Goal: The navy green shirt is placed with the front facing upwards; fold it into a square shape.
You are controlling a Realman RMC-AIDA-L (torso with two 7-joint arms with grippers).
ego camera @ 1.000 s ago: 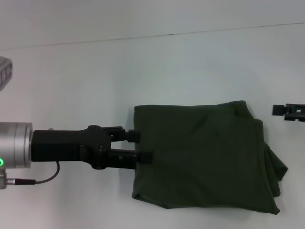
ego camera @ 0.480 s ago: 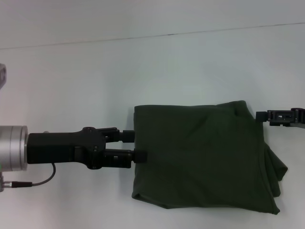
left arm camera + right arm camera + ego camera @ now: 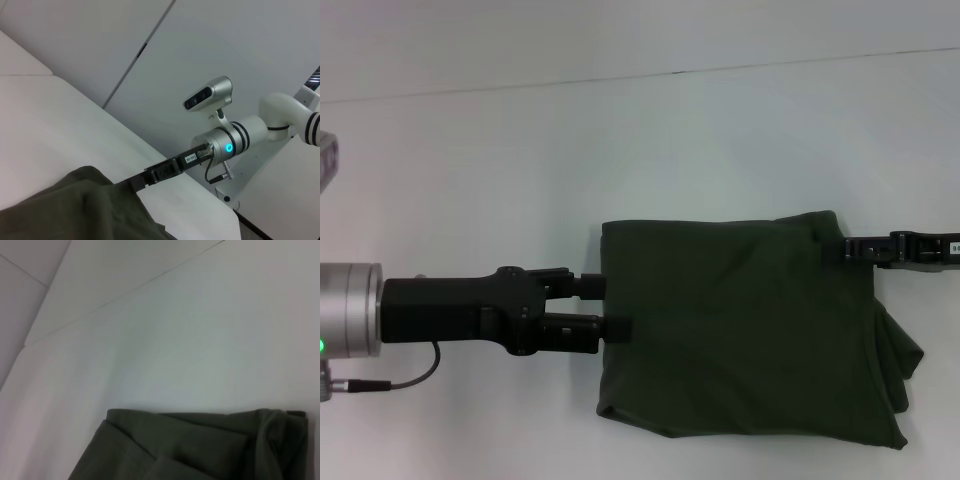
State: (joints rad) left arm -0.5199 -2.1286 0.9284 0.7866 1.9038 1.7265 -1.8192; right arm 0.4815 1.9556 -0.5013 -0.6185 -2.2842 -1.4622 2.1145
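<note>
- Overhead, from the head camera, the navy green shirt (image 3: 750, 325) lies on the white table (image 3: 620, 150) as a rough rectangle, plain side up, with loose layers bulging along its right side. The left gripper (image 3: 610, 307) sits at the shirt's left edge, its two fingers spread a little apart, one above the other, tips touching or just over the cloth; I cannot tell whether any fabric is pinched. The right gripper (image 3: 850, 248) reaches in at the upper right corner, tip at the cloth; its fingers' state cannot be told.
- Across the table, the left wrist camera shows the right gripper (image 3: 137, 182) low over the shirt's edge (image 3: 75, 205), apparently touching the fold.
- Ahead of the right gripper, its wrist camera shows only the shirt's stacked folds (image 3: 200, 445) and bare table beyond.
- Judging by this, the folding looks nearly finished; the step in hand seems to be squaring up. The next move likely calls for tucking the bulging right side inward.
</note>
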